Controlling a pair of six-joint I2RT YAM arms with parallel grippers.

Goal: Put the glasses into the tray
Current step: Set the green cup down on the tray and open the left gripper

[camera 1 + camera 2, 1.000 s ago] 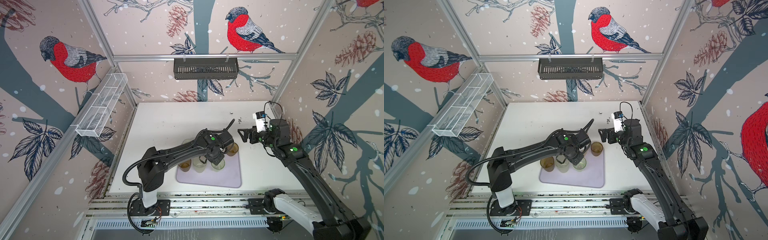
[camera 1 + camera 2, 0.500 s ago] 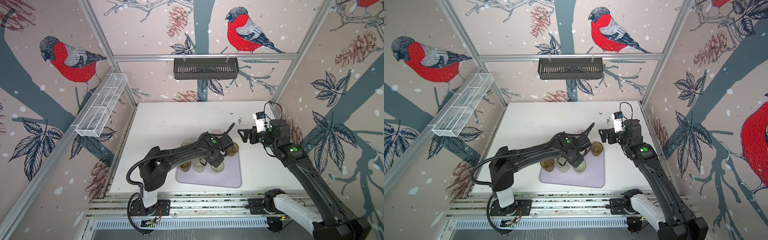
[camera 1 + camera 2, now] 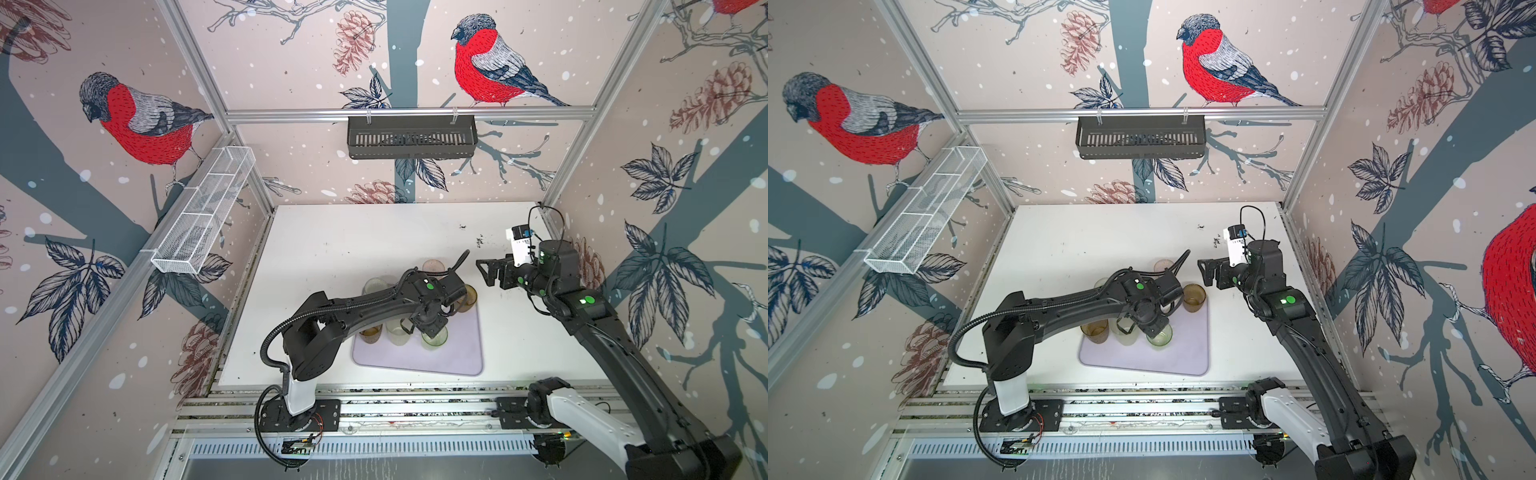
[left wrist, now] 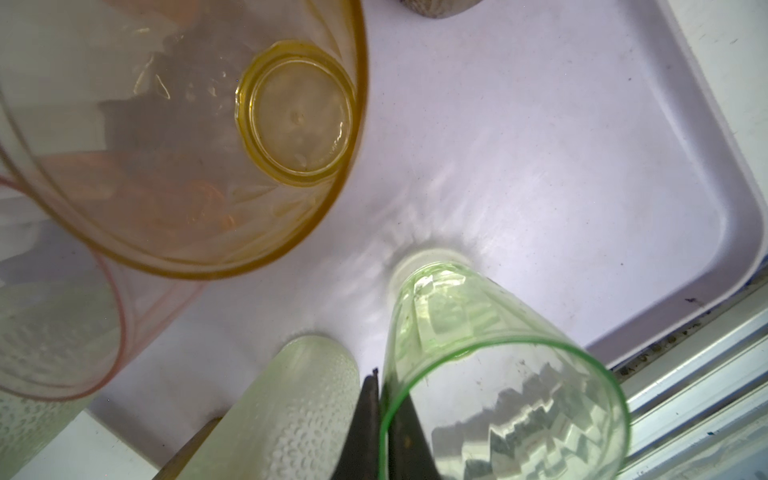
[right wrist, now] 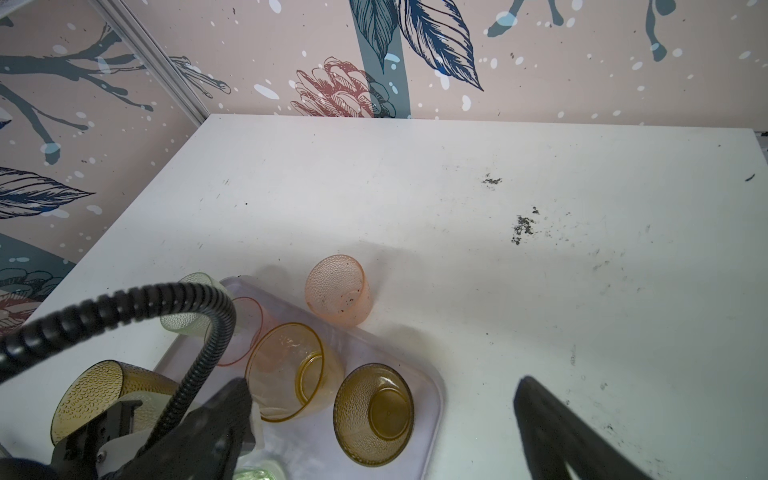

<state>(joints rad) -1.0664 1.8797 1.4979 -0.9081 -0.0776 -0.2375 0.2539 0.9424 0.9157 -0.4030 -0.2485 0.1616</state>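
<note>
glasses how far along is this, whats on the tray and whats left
Done: a brown glass and an amber glass, among others, stand on the tray. In hand: the left gripper is shut on the rim of a green glass whose base looks down on the tray. To do: at least a peach glass, on the table beyond the tray; the right gripper is open and empty.

In both top views, left arm [image 3: 365, 303] hides far half of tray [image 3: 457, 357] incl. parts of several glasses [image 3: 470, 297]; in left wrist view, bright green glass [image 4: 498, 374], frosted glass [image 4: 291, 407] and blurred amber glass [image 4: 187, 166] are cut off by frame edges.
</note>
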